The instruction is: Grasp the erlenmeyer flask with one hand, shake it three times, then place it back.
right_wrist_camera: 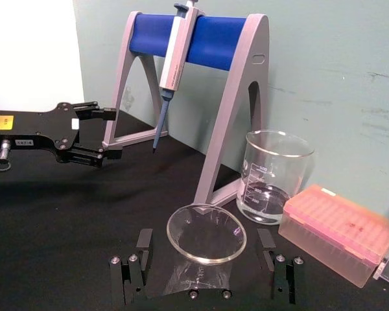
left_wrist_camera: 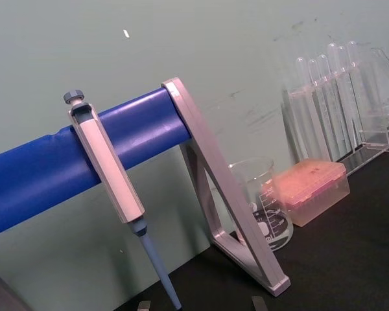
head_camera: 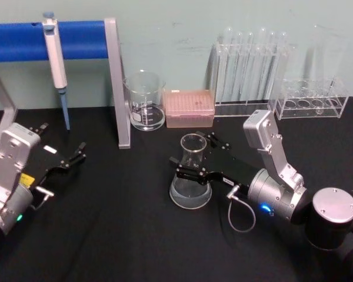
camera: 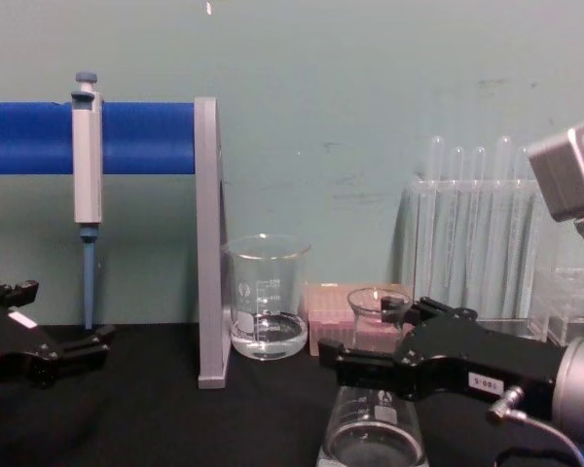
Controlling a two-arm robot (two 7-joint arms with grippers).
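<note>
Straddling the erlenmeyer flask [head_camera: 191, 191], the right gripper [head_camera: 203, 157] has 1 black finger on the near side of the neck and 1 on the far side. In the right wrist view both fingers [right_wrist_camera: 144, 241] stand clear of the flared rim, with a gap on each side, so the jaws are spread and not pinching the glass. The flask stands upright on the black table [head_camera: 117, 235], roughly at its middle, with what looks like a little clear liquid in its wide base. Behind it, near the wall, are a glass beaker [head_camera: 146, 101] holding some clear liquid and, just beside that, a pink pipette tip box [head_camera: 189, 108]. To the right of the box stands a clear rack of test tubes [head_camera: 250, 64]. A grey stand with a blue bar [head_camera: 115, 82] is left of the beaker, with 1 pipette [head_camera: 57, 64] hanging from the bar. The left gripper [head_camera: 70, 160] sits low over the table's left side, well apart from the flask, its 2 fingers parted and holding nothing.
</note>
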